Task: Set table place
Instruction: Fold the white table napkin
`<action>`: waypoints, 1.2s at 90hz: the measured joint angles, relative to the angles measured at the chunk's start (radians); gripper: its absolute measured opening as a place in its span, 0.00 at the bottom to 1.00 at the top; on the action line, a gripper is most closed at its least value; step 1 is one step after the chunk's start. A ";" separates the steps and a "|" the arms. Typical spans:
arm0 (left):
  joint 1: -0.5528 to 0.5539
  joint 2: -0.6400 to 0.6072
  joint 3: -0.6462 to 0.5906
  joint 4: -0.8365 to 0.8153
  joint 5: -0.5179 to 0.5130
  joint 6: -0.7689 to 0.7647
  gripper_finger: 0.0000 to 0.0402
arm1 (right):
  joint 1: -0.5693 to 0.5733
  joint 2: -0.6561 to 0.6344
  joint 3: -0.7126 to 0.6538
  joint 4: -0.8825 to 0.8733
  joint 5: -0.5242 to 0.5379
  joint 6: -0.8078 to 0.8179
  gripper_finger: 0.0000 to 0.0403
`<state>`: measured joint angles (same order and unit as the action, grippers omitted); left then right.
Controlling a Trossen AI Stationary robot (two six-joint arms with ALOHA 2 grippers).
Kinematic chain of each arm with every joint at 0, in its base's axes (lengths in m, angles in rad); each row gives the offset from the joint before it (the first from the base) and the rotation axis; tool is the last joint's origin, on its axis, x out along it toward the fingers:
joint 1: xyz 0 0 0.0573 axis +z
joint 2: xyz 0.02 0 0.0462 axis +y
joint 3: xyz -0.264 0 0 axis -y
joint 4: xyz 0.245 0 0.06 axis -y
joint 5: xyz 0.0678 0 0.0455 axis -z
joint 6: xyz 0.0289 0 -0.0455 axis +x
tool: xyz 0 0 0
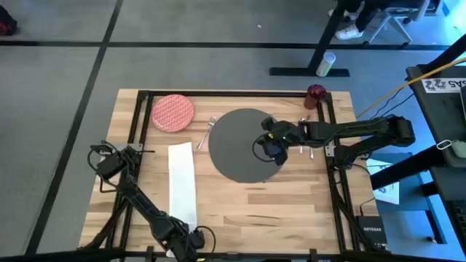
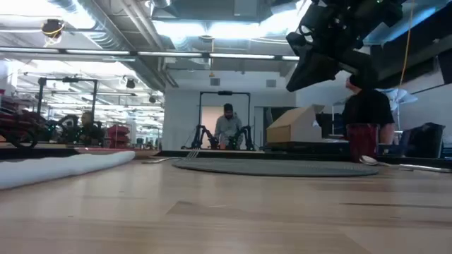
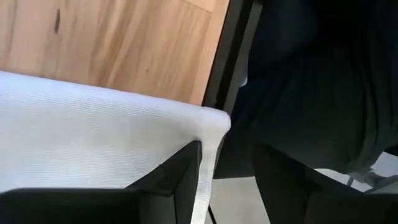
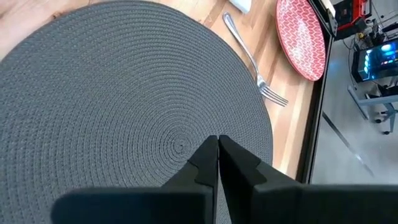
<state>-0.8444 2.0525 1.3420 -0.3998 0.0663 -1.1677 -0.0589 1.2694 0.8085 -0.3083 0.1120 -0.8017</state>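
The dark grey round mat (image 1: 237, 145) lies flat mid-table. My right gripper (image 4: 217, 146) hangs shut above its right part, high off it in the low view (image 2: 318, 60). The red patterned plate (image 1: 173, 113) rests at the far left, and the fork (image 1: 207, 129) lies between plate and mat. The white napkin (image 1: 182, 182) stretches toward the near edge. My left gripper (image 3: 227, 180) is open at the napkin's near end (image 3: 93, 130), one finger (image 3: 177, 177) over the cloth and the other off it. The dark red cup (image 1: 316, 92) stands far right. My left gripper has one finger over the napkin's near corner (image 3: 208, 124), beside the table's black frame. I cannot tell whether that finger touches the cloth. The napkin lies flat on the wood.
More silver cutlery (image 1: 306, 149) lies on the wood right of the mat, under my right arm; a spoon (image 2: 367, 161) shows there in the low view. The table's black frame (image 1: 218, 93) runs along its edges. A person stands far off in the room behind.
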 joint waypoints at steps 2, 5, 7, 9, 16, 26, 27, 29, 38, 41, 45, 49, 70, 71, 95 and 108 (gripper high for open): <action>0.000 0.000 -0.003 0.001 -0.006 -0.001 0.33 | 0.000 0.000 0.000 0.000 0.000 0.000 0.00; 0.000 0.000 -0.007 0.001 -0.014 -0.004 0.33 | 0.000 0.000 0.000 0.000 0.000 0.000 0.00; 0.000 0.000 -0.009 0.002 -0.019 -0.007 0.33 | 0.000 0.000 0.000 0.000 0.000 0.000 0.00; 0.000 0.000 -0.012 0.004 -0.021 -0.008 0.33 | 0.000 0.000 0.000 0.000 0.000 0.000 0.00; 0.000 0.000 -0.024 0.007 -0.034 -0.024 0.32 | 0.000 0.000 0.000 0.000 0.000 0.000 0.00; 0.006 -0.001 -0.043 -0.008 -0.046 -0.033 0.29 | 0.000 0.000 0.000 0.000 0.000 0.000 0.00; 0.008 -0.001 -0.046 -0.011 -0.048 -0.033 0.29 | 0.000 0.000 0.000 0.000 0.000 0.000 0.00; 0.010 -0.002 -0.052 -0.012 -0.049 -0.033 0.28 | 0.000 0.000 0.000 0.000 0.000 0.000 0.00; 0.020 -0.003 -0.070 0.000 -0.047 -0.026 0.26 | 0.000 0.000 0.000 -0.001 0.000 0.000 0.00; 0.021 -0.003 -0.070 -0.001 -0.048 -0.020 0.25 | 0.000 0.000 0.000 0.001 0.000 0.000 0.00; 0.024 -0.003 -0.070 -0.001 -0.048 -0.003 0.24 | 0.000 0.000 0.000 0.000 0.000 0.000 0.00; 0.026 -0.003 -0.071 -0.001 -0.054 0.004 0.23 | 0.000 0.000 0.000 0.000 0.000 0.000 0.00; 0.029 0.004 -0.070 -0.030 -0.126 0.040 0.16 | 0.000 0.000 0.000 0.001 0.000 0.000 0.00; 0.029 0.005 -0.070 -0.030 -0.127 0.043 0.16 | 0.000 0.000 0.000 0.001 0.000 0.000 0.00; 0.031 0.010 -0.063 -0.053 -0.125 0.064 0.01 | 0.000 0.000 0.000 0.001 0.000 0.000 0.00; 0.032 -0.017 -0.034 -0.087 -0.097 0.101 0.00 | 0.000 0.000 0.000 0.001 0.000 0.000 0.00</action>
<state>-0.8120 2.0357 1.3083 -0.4867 -0.0307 -1.0666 -0.0589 1.2694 0.8085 -0.3069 0.1120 -0.8017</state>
